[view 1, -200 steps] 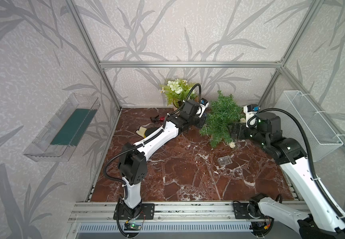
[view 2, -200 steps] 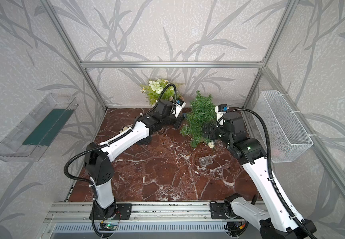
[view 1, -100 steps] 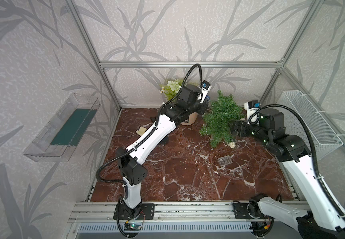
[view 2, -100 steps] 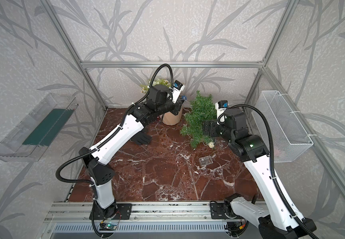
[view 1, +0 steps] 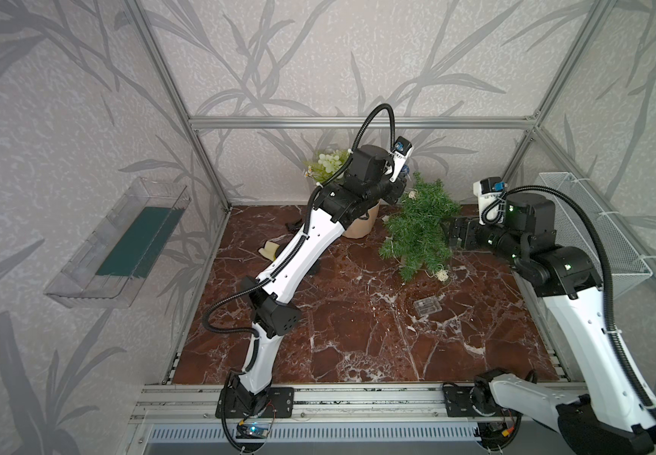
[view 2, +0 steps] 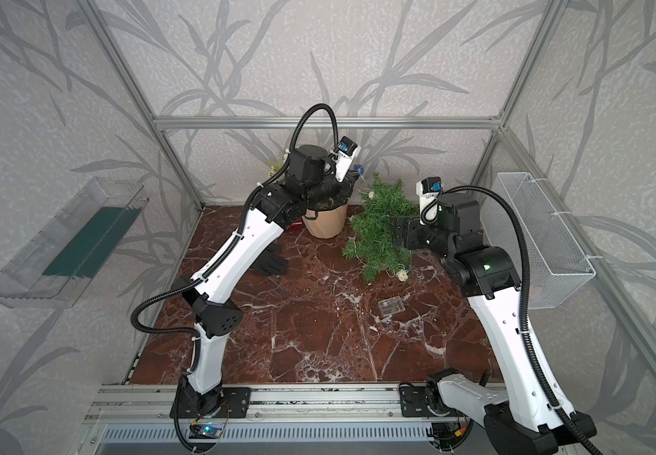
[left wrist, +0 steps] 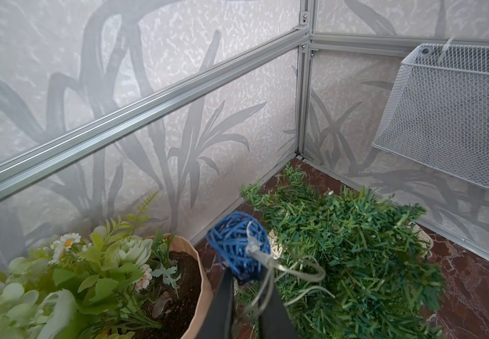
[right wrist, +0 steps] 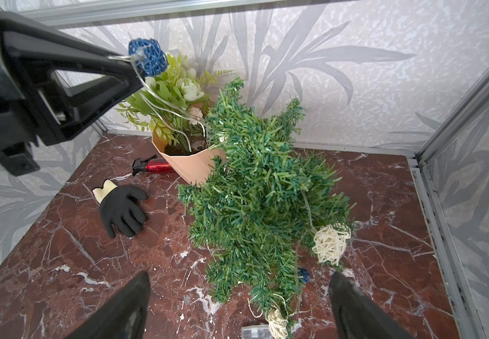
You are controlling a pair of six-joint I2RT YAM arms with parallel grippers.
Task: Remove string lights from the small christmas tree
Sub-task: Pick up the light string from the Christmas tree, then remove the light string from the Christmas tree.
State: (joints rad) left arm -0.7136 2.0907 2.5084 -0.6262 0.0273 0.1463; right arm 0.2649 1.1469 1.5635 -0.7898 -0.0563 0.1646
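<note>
Here, left jaws pinch the thin-wired string lights (left wrist: 238, 249); right jaws gape near the bristly tree (right wrist: 255, 187).

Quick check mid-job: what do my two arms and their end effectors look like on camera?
The left arm and right arm share white link shells and black joint housings. A black ribbed cable runs along each. A white wrist camera with a blue tip tops each wrist. The left end effector and right end effector have flat, matte black, tapering fingers.
</note>
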